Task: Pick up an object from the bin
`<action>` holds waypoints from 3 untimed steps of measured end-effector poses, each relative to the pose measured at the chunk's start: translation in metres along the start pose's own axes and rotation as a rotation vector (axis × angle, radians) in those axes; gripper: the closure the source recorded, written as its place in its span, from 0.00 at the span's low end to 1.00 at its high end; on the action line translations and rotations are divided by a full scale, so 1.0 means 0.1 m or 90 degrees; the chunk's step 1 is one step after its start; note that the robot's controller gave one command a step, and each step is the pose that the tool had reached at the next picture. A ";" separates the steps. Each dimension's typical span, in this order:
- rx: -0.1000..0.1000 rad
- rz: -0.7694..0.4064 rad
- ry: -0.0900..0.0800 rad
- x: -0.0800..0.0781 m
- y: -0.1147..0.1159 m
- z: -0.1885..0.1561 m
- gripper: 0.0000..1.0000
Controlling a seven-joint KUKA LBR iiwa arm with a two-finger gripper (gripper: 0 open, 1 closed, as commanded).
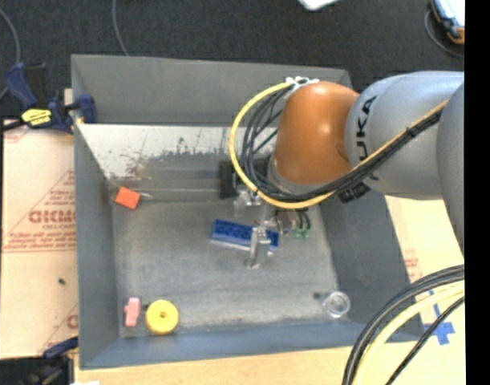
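Observation:
My gripper [259, 249] hangs low in the middle of the bin, its metal fingers pointing down beneath the orange wrist cover. A blue toy brick [231, 233] lies right at the fingers' left side, touching or partly under them. Whether the brick sits between the fingers cannot be told. A small green piece [301, 230] peeks out just right of the gripper.
An orange block [127, 198] lies at the bin's back left. A pink piece [132, 312] and a yellow round disc [162, 317] sit in the front left corner. A clear round cap [336, 303] rests at the front right. The arm covers the bin's back right.

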State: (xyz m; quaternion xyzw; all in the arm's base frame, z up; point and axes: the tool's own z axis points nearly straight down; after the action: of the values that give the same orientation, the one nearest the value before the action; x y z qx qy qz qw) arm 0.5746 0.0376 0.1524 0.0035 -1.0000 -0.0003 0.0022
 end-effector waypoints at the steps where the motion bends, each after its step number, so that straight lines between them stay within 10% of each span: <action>1: 0.000 0.001 -0.005 -0.02 0.00 -0.05 0.00; 2: -0.001 0.085 -0.007 -0.11 -0.30 0.42 0.00; 3: 0.001 -0.059 -0.008 -0.33 -0.38 0.74 0.00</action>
State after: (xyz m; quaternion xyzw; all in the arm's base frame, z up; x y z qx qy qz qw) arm 0.6077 -0.0004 0.0778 0.0496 -0.9988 0.0001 -0.0042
